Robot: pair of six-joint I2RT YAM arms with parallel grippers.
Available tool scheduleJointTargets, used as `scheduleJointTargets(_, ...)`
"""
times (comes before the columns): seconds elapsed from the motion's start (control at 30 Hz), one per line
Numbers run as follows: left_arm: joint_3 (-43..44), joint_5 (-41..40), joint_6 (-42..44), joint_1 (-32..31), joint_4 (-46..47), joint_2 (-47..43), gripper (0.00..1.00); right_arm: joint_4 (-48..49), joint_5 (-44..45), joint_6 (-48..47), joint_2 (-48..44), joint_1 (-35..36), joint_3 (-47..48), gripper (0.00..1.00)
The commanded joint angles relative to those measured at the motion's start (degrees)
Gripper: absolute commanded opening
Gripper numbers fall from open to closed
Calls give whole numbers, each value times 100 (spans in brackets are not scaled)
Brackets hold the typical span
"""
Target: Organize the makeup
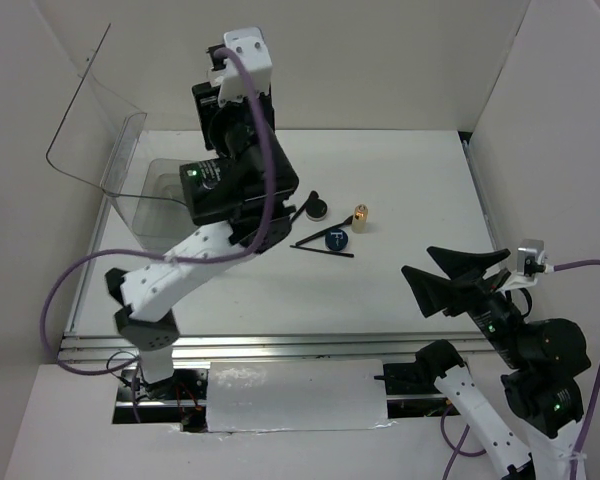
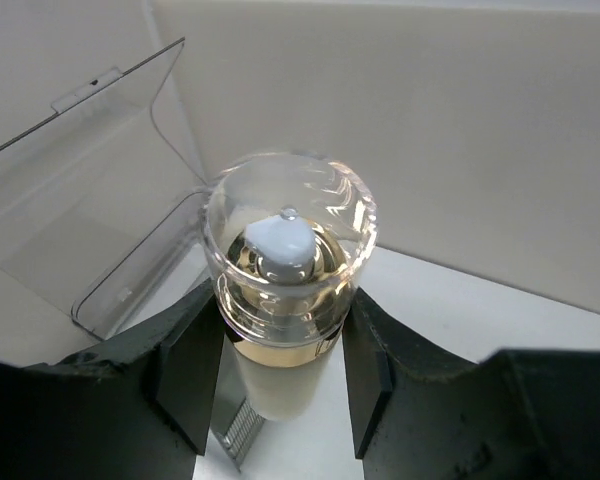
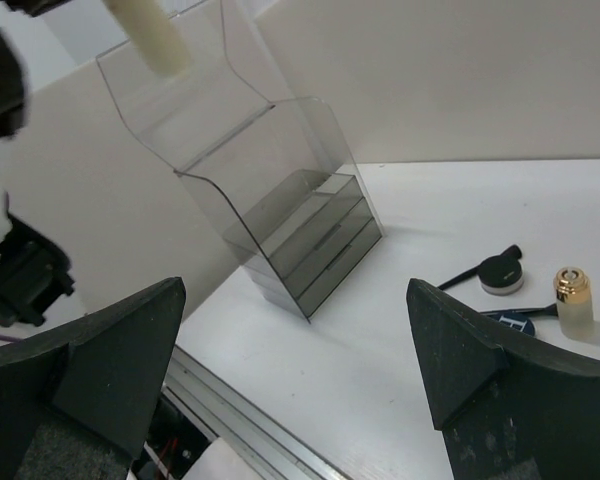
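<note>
Makeup here is split between the air and the surface. The tall pale-yellow bottle is up in the left hand, whose fingers stand partly open and press on either side of the bottle just under its clear cap. The cap faces the wrist camera and the base points away, so the long axis runs roughly along the fingers.

On the surface, clustered near the middle, we see:
- the black compact
- the dark blue compact
- the short amber bottle with its gold cap, standing upright
- thin black brushes lying flat beside the compacts

The relation that matters is bottle to clear plastic box. From the left wrist the box lies off to the left of the held bottle and lower. In the right wrist view the bottle appears high above the box's stepped tiers. We judge the step in hand to be carrying this bottle to the box, so the coming move is leftward and down, base first. We cannot tell which tier it will suit.

The left arm is plainly the nearer one to the box. The right hand holds nothing, with its jaws spread as wide as they go. It hovers at the near right, well apart from the box and closer to the loose pieces.
</note>
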Motion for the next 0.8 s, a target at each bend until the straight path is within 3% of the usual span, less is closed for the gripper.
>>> scheduleJointTargets(0.0, -272, 139, -3452, -461, -3949, -1335, 0, -87, 252, -149, 88, 47, 400, 100)
scheduleJointTargets(0.07, -387, 640, -4802, -577, -5390, -1855, 0, -184, 384, -184, 88, 56, 541, 100)
scheduleJointTargets(0.17, -1036, 948, -4475, -498, -5299, -2032, 0, -369, 498, -237, 132, 64, 787, 100)
scheduleJointTargets(0.23, -873, 1072, -4666, -53, -5761, -1675, 0, -369, 560, -202, 141, 64, 797, 100)
scheduleJointTargets(0.27, -558, 1307, -5555, 159, -6408, -1472, 0, -343, 552, -185, 132, 56, 779, 100)
scheduleJointTargets(0.3, 472, 1709, -6425, 431, -7476, -1261, 0, -308, 543, -123, 141, 64, 735, 100)
scheduleJointTargets(0.33, 1057, 2270, -7260, 1069, -9618, -798, 0, -299, 525, -97, 185, 47, 726, 100)
scheduleJointTargets(0.37, 1445, 3477, -8504, 1406, -10214, -671, 0, -307, 499, -79, 202, 64, 726, 100)
scheduleJointTargets(0.4, 1223, 3671, -8769, 1801, -10420, -661, 0, -351, 490, -79, 229, 64, 726, 100)
scheduleJointTargets(0.43, 786, 3752, -8754, 1875, -10022, -957, 0, -369, 481, -70, 255, 56, 726, 100)
scheduleJointTargets(0.47, -184, 3831, -8719, 1997, -9670, -1177, 0, -386, 481, -79, 273, 56, 726, 100)
scheduleJointTargets(0.5, -420, 4058, -8780, 2155, -9440, -1380, 0, -387, 481, -79, 273, 56, 709, 100)
scheduleJointTargets(0.57, -109, 4847, -9543, 2629, -10146, -1076, 0, -334, 481, -70, 291, 56, 639, 100)
scheduleJointTargets(0.63, 447, 4782, -9965, 2903, -10692, -583, 0, -299, 473, -53, 352, 56, 595, 100)
scheduleJointTargets(0.77, -1146, 4543, -10485, 3009, -9607, -1186, 0, -264, 481, -140, 396, 64, 481, 100)
